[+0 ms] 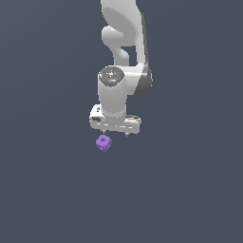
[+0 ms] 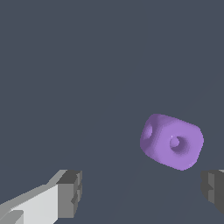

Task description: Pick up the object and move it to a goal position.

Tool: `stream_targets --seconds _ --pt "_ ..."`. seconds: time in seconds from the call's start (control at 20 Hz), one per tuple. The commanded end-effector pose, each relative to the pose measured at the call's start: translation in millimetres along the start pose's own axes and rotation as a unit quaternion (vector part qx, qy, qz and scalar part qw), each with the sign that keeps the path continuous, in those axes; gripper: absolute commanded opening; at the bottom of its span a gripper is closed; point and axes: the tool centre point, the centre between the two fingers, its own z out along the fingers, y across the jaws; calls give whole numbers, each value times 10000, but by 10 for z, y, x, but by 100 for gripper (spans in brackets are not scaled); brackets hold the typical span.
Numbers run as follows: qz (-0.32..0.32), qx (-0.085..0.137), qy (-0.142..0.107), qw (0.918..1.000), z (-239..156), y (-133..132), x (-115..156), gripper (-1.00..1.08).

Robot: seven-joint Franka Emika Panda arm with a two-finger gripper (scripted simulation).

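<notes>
Slate-grey and flat, the background (image 1: 47, 190) fills both pictures from edge to edge, with no seam, wall or edge of a room to be told apart from it; it is one even, dull tone with no marks. One white arm (image 1: 124, 42) comes down from the top centre of the exterior view, with a dark band along the exterior view's right side of its wrist and a round grey cap facing the camera. One hand (image 1: 116, 134) sits at its lower end, just above the middle of the frame, and it is open: two short fingertips point downward with a clear gap between them and nothing held. In the wrist view the same two fingers (image 2: 70, 192) show as dark grey ribbed pads, widely separated, one on a pale mount and the other cut off by the frame edge. One block (image 1: 104, 143), purple with rounded corners and round dimples on its faces, hangs in mid-air just below the hand in the exterior view, slightly toward that view's left of the fingertips and not touching them. In the wrist view the block (image 2: 171, 141) sits tilted, apart from both pads, with two dimpled faces visible.
</notes>
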Motion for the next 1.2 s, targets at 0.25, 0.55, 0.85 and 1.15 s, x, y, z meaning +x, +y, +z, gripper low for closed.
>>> stream_targets --seconds 0.25,0.55,0.85,1.15 --pt "1177 7 21 9930 338 431 38 100" --pt "1668 -5 37 9860 475 620 41 100" --pt "1728 -9 35 9849 499 648 38 100" --pt "1741 -9 37 9847 681 652 34 100"
